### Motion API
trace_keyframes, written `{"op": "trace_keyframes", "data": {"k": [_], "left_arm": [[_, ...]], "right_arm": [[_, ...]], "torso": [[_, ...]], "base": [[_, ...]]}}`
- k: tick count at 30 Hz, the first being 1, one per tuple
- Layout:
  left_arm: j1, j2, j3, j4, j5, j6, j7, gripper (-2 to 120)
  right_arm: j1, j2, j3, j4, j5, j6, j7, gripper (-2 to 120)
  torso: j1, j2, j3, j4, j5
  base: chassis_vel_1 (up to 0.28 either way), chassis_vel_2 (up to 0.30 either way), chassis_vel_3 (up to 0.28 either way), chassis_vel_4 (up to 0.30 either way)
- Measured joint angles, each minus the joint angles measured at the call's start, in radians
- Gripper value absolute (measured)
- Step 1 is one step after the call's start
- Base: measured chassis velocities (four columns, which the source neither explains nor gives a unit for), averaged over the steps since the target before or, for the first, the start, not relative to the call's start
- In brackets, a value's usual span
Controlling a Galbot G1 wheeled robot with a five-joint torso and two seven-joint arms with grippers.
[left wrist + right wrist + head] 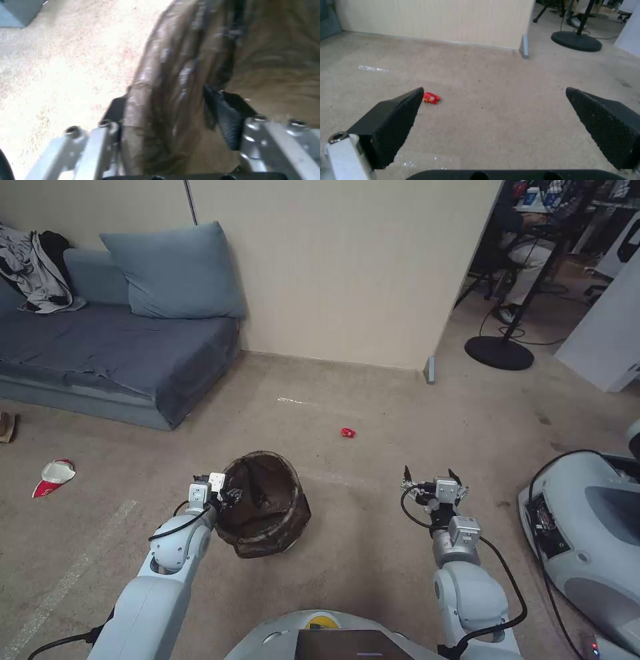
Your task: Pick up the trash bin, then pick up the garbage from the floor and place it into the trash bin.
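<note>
1. Nearest the camera in the head view, the robot's two pale grey arms reach forward over the beige short-pile carpet floor, the left arm on the left and the right arm on the right.
2. The left gripper is closing on the near-left rim of the small round trash bin lined with a crinkled dark brown plastic bag. In the left wrist view its black fingers sit on either side of the bag-covered rim, one outside and one inside, not yet closed tight on it.
3. The bin leans slightly, its mouth turned toward the robot. Whether its base touches the carpet cannot be told.
4. The right gripper hovers above bare carpet, well apart from the bin on its right side. Its two black ridged fingers are spread wide and hold nothing.
5. A white rounded machine with black cables stands at the right edge, just beside the right arm.
6. Farther out, a small crumpled red snack wrapper lies on the carpet between the two grippers and beyond them; in the right wrist view the wrapper shows just past the tip of one finger.
7. Off to the far left, a crushed red-and-white paper cup lies on the carpet, near a pale tape line.
8. Behind the cup stands a low blue-grey sofa with a blue cushion, against a cream wall.
</note>
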Motion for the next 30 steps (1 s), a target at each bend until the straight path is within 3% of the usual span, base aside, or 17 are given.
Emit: {"op": "trace_keyframes", "data": {"k": [3, 10, 16, 22, 30], "left_arm": [[0.002, 0.000, 0.002, -0.011, 0.002, 0.002, -0.001, 32], [0.006, 0.003, 0.002, -0.032, 0.004, 0.003, -0.012, 13], [0.012, 0.008, 0.005, -0.066, 0.003, 0.005, -0.022, 9], [0.037, 0.025, -0.013, -0.147, -0.020, -0.024, -0.036, 5], [0.085, 0.045, -0.078, -0.273, -0.134, -0.078, -0.114, 5]], "right_arm": [[-0.001, 0.000, -0.001, 0.002, -0.001, 0.000, 0.001, 100], [0.000, 0.000, -0.002, 0.003, -0.001, 0.001, 0.003, 100], [0.000, 0.000, -0.002, 0.005, -0.001, 0.003, 0.003, 100], [0.002, 0.000, -0.001, 0.023, 0.004, -0.005, 0.008, 100], [0.000, 0.000, 0.002, 0.050, 0.013, -0.013, 0.017, 100]], "torso": [[0.000, 0.000, 0.000, 0.0000, -0.0003], [0.000, 0.000, 0.000, 0.0000, -0.0002], [0.000, 0.000, 0.000, -0.0002, -0.0008], [0.000, 0.000, 0.000, 0.0001, -0.0003], [0.000, 0.000, 0.000, 0.0000, 0.0000]], "base": [[0.000, 0.000, 0.000, 0.000], [0.000, 0.000, 0.000, 0.000], [0.000, 0.000, 0.000, 0.000], [0.000, 0.000, 0.000, 0.000], [0.000, 0.000, 0.000, 0.000]]}}
